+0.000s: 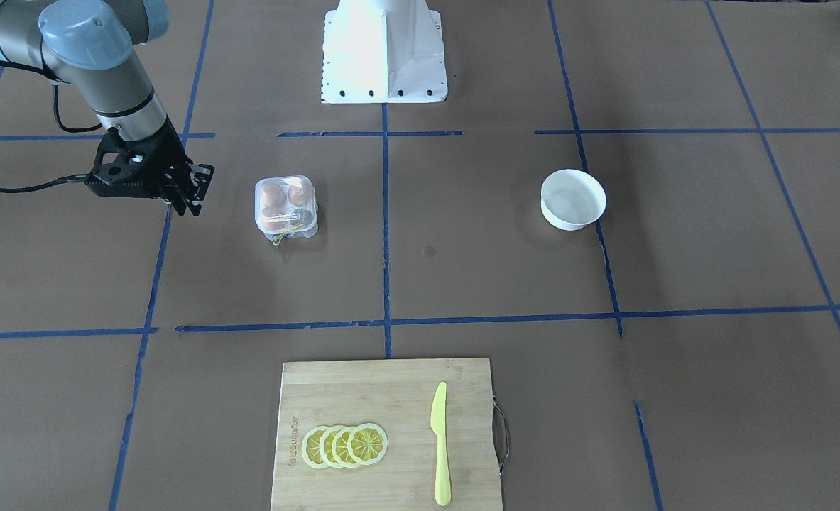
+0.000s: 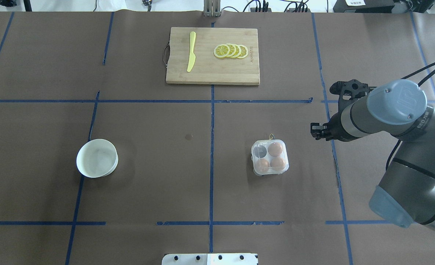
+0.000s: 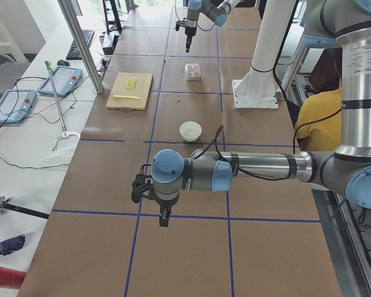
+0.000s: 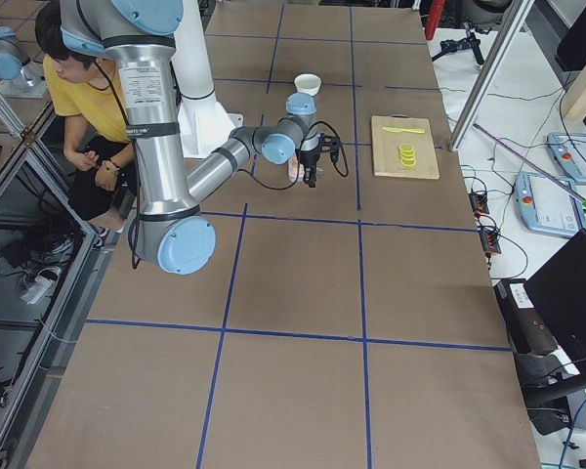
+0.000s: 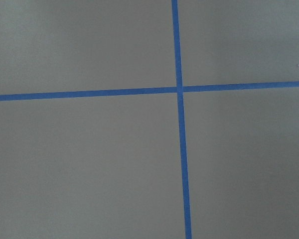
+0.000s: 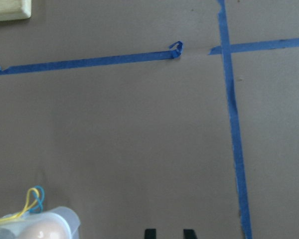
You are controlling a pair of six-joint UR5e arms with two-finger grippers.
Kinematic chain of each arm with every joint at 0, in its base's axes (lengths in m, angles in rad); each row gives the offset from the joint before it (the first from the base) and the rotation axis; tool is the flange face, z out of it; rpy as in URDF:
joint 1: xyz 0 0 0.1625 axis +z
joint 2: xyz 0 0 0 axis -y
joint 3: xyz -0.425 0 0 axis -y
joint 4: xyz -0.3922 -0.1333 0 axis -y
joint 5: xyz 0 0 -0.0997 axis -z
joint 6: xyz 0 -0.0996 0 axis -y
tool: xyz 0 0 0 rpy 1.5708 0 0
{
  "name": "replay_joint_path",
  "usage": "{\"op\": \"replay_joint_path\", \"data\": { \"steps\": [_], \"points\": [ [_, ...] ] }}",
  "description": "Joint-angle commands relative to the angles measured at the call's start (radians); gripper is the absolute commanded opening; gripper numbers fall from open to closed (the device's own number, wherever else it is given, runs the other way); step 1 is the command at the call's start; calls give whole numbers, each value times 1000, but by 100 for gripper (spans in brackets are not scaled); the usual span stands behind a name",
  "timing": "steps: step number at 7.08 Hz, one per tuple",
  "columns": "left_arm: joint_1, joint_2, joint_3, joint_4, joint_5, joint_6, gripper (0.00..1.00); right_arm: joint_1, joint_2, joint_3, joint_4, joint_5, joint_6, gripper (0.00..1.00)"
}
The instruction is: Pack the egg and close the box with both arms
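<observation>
The clear egg box (image 2: 270,157) stands on the brown table with its lid down. Three orange-brown eggs show inside it, one of them in the far right cell (image 2: 275,149); the fourth cell looks dark. The box also shows in the front view (image 1: 286,206), and its corner with a yellow band shows in the right wrist view (image 6: 35,226). My right gripper (image 2: 317,131) hangs beside the box, apart from it and empty, its fingertips (image 6: 149,233) a small gap apart. My left gripper (image 3: 164,218) hangs far from the box, over bare table. I cannot tell whether it is open or shut.
A white bowl (image 2: 97,158) stands on the left half of the table. A wooden cutting board (image 2: 210,75) at the far edge carries a yellow knife (image 2: 191,51) and lemon slices (image 2: 231,51). The white pedestal (image 1: 384,53) is at the robot's side. A person in yellow (image 3: 318,114) sits behind it.
</observation>
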Motion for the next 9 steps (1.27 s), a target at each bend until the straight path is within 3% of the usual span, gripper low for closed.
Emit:
{"op": "replay_joint_path", "data": {
  "steps": [1,3,6,7,9],
  "points": [
    [0,0,3,0,2,1,100,116,-86,-1,-6,37,-252,100],
    [0,0,4,0,2,1,100,349,-189,-30,-9,184,-599,100],
    [0,5,0,0,2,3,100,689,-301,-151,-12,310,-1099,100],
    [0,6,-3,-3,0,6,100,753,-335,-184,-11,315,-1144,100],
    [2,6,-2,-5,0,9,100,767,-384,-210,-8,335,-1143,100]
  ]
}}
